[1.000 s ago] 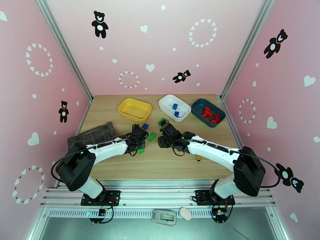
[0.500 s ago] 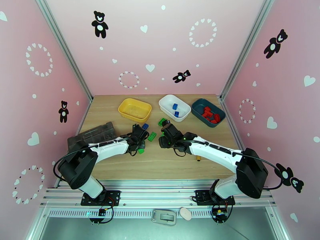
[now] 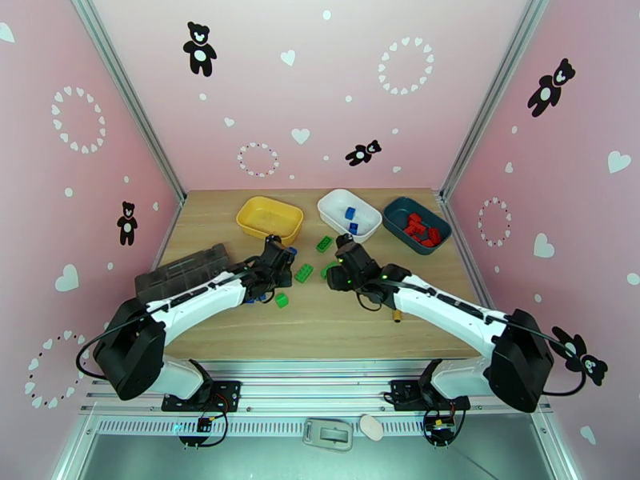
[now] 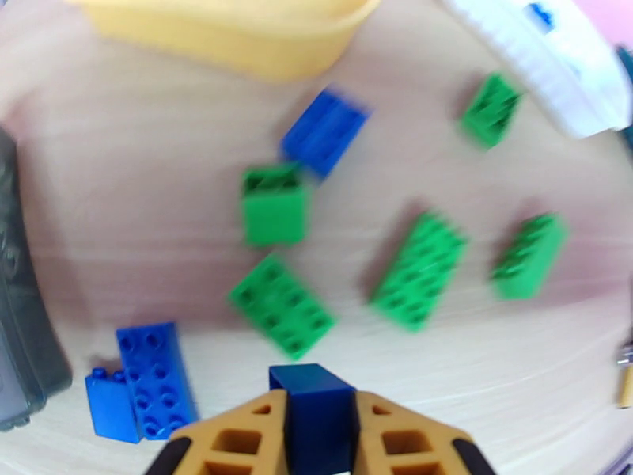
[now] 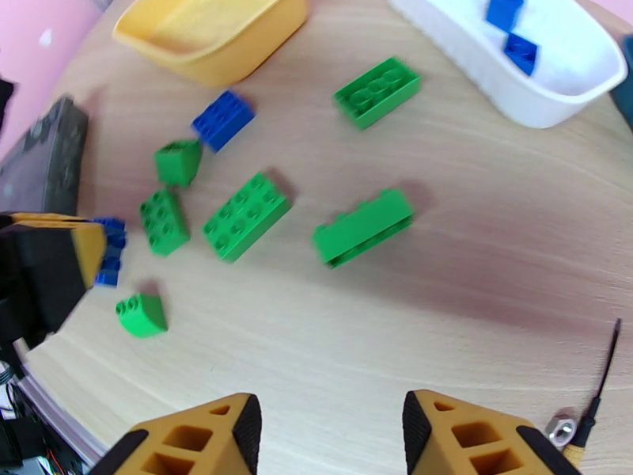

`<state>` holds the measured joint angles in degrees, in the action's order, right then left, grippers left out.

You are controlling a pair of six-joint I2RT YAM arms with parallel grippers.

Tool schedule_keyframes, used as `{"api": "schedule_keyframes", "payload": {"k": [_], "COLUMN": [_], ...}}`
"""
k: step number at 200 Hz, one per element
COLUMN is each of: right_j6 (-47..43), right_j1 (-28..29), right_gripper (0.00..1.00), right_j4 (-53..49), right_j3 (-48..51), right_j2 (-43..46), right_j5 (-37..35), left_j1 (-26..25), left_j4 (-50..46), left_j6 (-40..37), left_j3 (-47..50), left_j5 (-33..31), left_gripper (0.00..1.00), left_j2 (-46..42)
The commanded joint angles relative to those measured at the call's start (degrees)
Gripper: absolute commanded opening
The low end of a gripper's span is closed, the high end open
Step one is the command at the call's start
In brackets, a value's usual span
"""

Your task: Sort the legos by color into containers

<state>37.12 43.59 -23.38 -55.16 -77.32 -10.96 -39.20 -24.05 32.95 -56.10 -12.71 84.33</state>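
On my overhead feed the flat dark grey plastic organizer box (image 3: 186,270) lies at the left edge of the light wooden table (image 3: 320,331). Just right of it comes the left arm's tool. On the left wrist feed, at bottom centre, the left gripper (image 4: 312,415) is clamped on a small dark blue plastic brick (image 4: 308,385), pinched between both tan fingers. At lower left of that frame a pair of blue studded bricks (image 4: 150,381) lie touching, near the box. Five loose green studded bricks (image 4: 282,306) are scattered across the middle. A lone blue brick (image 4: 325,132) sits just below the shallow yellow plastic bin (image 4: 237,33) at the top edge.

Moving right on the overhead feed, the yellow bin stands upper left of centre. Next come the shallow white plastic bin (image 3: 334,205) and the dark teal-blue plastic bin (image 3: 398,210), which holds a heap of red bricks (image 3: 420,230). On the right wrist feed I count two blue bricks (image 5: 521,53) inside the white bin, at upper right. The right gripper (image 5: 330,407), at the bottom of that frame, has its fingers spread wide over bare wood, gripping nothing. A long green brick (image 5: 363,228) lies above it, near the frame's centre. A yellow-handled screwdriver (image 3: 395,315) lies on the table right of centre on the overhead feed, beside the right arm.
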Motion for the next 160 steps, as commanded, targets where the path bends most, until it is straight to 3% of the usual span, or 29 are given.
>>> {"api": "schedule_keyframes", "payload": {"k": [1, 38, 85, 160], "right_j6": [0.35, 0.25, 0.11, 0.45], "right_j1": [-1.42, -5.84, -11.24, -14.53], "right_gripper": [0.53, 0.54, 0.55, 0.57], "right_j4": [-0.29, -1.18, -3.88, -8.12], "right_j3": [1.40, 3.49, 5.79, 7.26], "right_j2": [3.70, 8.78, 15.90, 23.39], "right_j5": [0.37, 1.50, 1.57, 1.53], "left_j1": [-0.15, 0.08, 0.10, 3.04], "left_j4": [-0.19, 5.44, 12.48, 17.47], "left_j6": [-2.22, -1.45, 0.86, 6.01], "left_j3": [-3.94, -10.78, -26.61, -54.13], "left_j5": [5.89, 14.68, 23.65, 26.44], "left_gripper": [0.25, 0.26, 0.25, 0.26], "left_j2": [-0.32, 3.90, 17.72, 41.36]}}
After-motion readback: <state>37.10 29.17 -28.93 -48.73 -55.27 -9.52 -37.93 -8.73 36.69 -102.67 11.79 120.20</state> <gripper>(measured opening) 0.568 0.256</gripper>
